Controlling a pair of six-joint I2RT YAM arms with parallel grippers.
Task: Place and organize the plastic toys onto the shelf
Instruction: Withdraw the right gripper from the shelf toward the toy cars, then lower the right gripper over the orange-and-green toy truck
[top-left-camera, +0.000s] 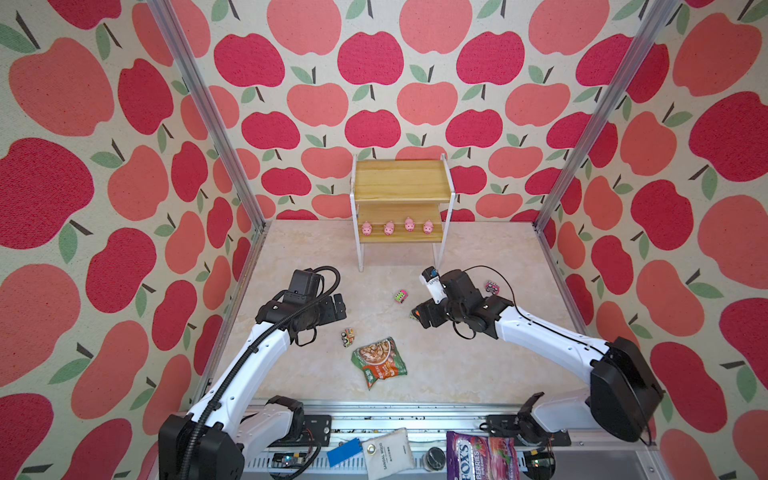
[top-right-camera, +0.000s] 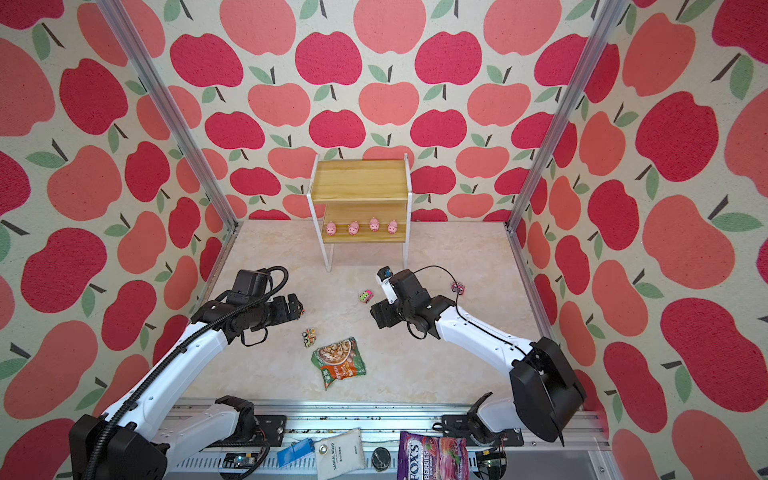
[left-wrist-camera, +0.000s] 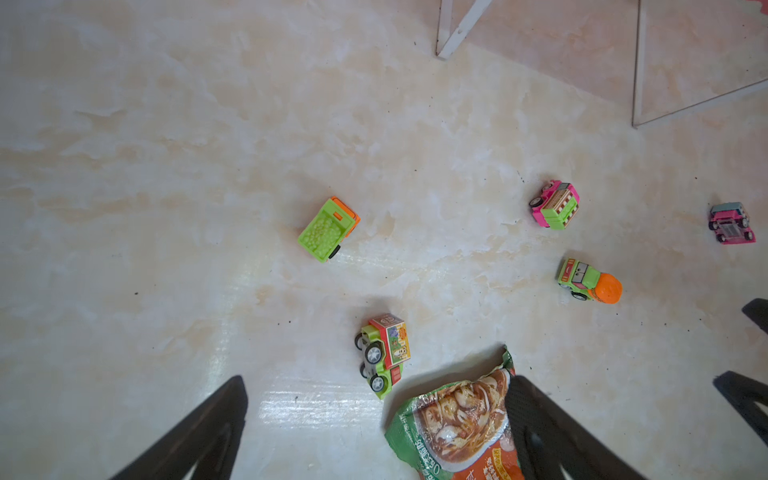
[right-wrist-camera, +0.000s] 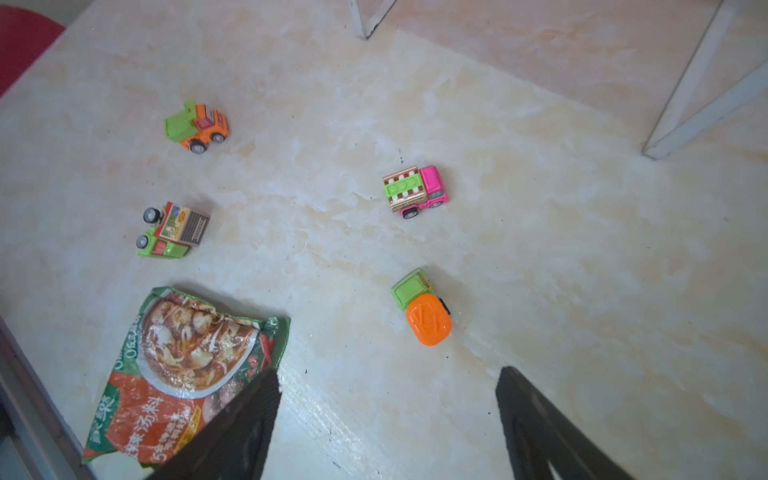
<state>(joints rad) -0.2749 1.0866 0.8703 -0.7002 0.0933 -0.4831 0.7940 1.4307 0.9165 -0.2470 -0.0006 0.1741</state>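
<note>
The shelf (top-left-camera: 401, 195) stands at the back, with several pink pigs (top-left-camera: 389, 227) in a row on its lower board; the upper board is bare. Five trucks lie on the table: a green dump truck (left-wrist-camera: 328, 229), a truck tipped on its side (left-wrist-camera: 384, 351), a pink-and-green one (left-wrist-camera: 556, 204), a green one with an orange drum (left-wrist-camera: 590, 281), and a pink one (left-wrist-camera: 731, 222). My left gripper (left-wrist-camera: 376, 399) hovers open and empty near the tipped truck (top-left-camera: 348, 336). My right gripper (right-wrist-camera: 388, 374) is open and empty just short of the drum truck (right-wrist-camera: 422, 307).
A green-and-orange snack packet (top-left-camera: 379, 360) lies in front of the trucks, between both arms. The shelf's white legs (right-wrist-camera: 365, 20) stand on the table behind the trucks. Candy bags (top-left-camera: 482, 455), a white sachet (top-left-camera: 386, 453) and a blue card lie on the front rail.
</note>
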